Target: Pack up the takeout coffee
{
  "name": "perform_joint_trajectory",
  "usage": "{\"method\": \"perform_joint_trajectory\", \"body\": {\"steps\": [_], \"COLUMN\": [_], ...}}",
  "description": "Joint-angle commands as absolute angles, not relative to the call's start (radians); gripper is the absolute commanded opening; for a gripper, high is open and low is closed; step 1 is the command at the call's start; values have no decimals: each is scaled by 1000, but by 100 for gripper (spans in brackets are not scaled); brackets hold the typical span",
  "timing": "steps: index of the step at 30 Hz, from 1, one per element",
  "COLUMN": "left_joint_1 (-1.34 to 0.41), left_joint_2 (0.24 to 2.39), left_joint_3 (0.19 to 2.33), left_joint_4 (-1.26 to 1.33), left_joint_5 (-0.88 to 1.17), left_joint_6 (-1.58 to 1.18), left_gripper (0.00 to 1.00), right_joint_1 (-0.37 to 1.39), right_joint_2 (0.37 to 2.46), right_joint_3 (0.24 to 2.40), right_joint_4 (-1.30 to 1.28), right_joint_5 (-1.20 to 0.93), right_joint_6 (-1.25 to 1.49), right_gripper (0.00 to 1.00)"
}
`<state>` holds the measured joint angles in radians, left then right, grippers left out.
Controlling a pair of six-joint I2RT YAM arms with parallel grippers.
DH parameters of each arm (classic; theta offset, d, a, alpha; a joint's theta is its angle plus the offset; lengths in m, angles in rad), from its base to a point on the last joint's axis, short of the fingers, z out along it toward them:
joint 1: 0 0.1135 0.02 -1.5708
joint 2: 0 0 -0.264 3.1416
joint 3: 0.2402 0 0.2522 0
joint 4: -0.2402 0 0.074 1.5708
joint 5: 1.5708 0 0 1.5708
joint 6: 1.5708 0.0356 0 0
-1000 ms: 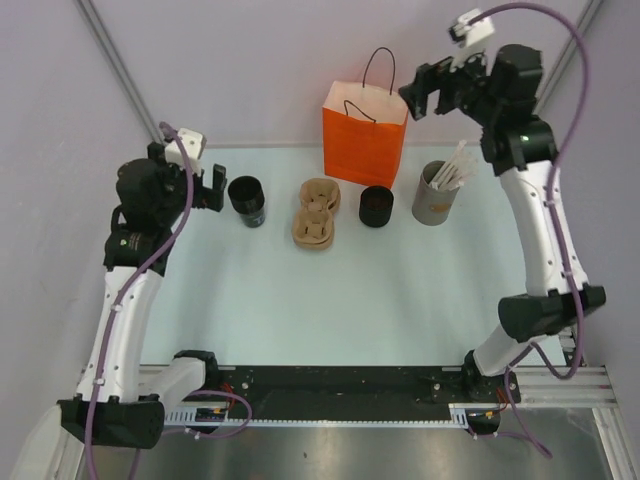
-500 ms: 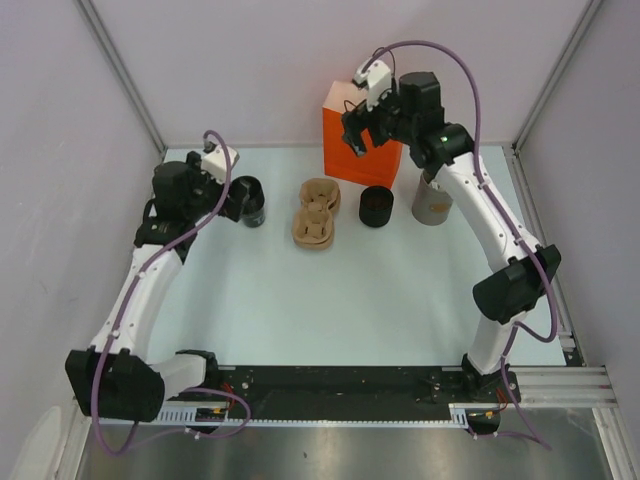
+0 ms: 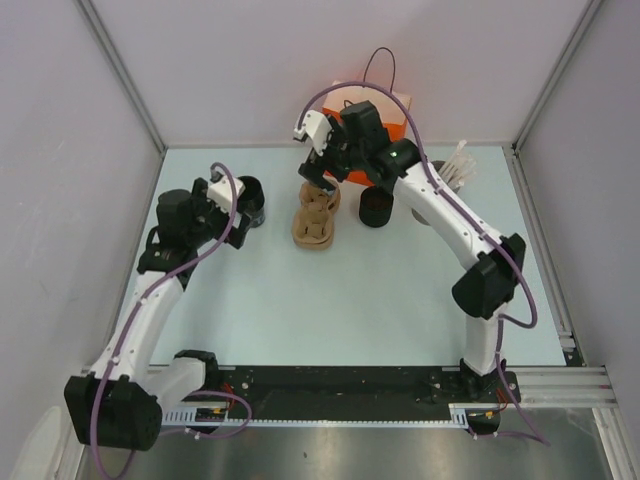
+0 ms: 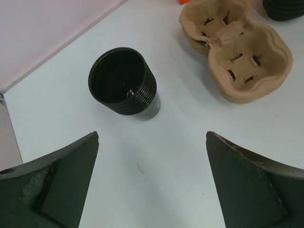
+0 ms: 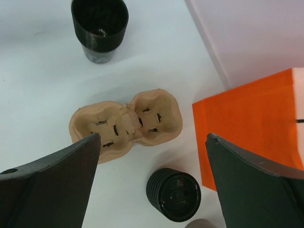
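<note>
Two small black ribbed cups stand on the table. One (image 3: 250, 192) is at the left, also in the left wrist view (image 4: 122, 81) and the right wrist view (image 5: 99, 23). The other (image 3: 376, 207) stands before the orange paper bag (image 3: 392, 122), also in the right wrist view (image 5: 173, 194). My left gripper (image 3: 236, 212) is open and empty, just short of the left cup (image 4: 152, 137). My right gripper (image 3: 322, 174) is open and empty, hovering over the brown pulp cup carrier (image 3: 316, 216), with the carrier and right cup below it (image 5: 153, 137).
The carrier (image 4: 237, 52) lies between the two cups (image 5: 126, 123). The bag (image 5: 251, 123) stands at the back wall, largely hidden by my right arm. A grey-brown cylinder of white sticks (image 3: 447, 178) stands right of the bag.
My right arm has swung left and down from above the bag to over the carrier. My left gripper has moved right, closer to the left cup.
</note>
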<state>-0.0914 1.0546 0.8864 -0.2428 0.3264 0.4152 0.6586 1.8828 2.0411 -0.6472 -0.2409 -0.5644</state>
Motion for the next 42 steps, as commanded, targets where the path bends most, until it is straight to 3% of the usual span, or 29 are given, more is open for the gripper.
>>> {"method": "perform_joint_trajectory", "body": {"steps": [1,9,32,37,42], "left_joint_1": [-94,-83,-77,-77,-75], "left_joint_2": [950,890,859,861,865], "left_joint_3": [828,759,707,701,695], "left_joint_4": [-250,-245,-224,-218,-210], "left_joint_5": [356,307,278,275,272], "left_joint_6": [471,408,383,383,383], "left_gripper": [100,100,100,100,100], "right_joint_1": [637,626,598,598,598], "right_joint_2": [2034,2236,2401,2427,2428], "right_joint_3": [2161,2347,2335,2367,2365], "right_joint_4": [-719,-857,-807,-814,-828], "right_joint_5": [-291,-344,-388,-400,-420], "right_joint_6": [-612,-698,-701,-695,-698], "right_gripper": [97,97,90,81,61]}}
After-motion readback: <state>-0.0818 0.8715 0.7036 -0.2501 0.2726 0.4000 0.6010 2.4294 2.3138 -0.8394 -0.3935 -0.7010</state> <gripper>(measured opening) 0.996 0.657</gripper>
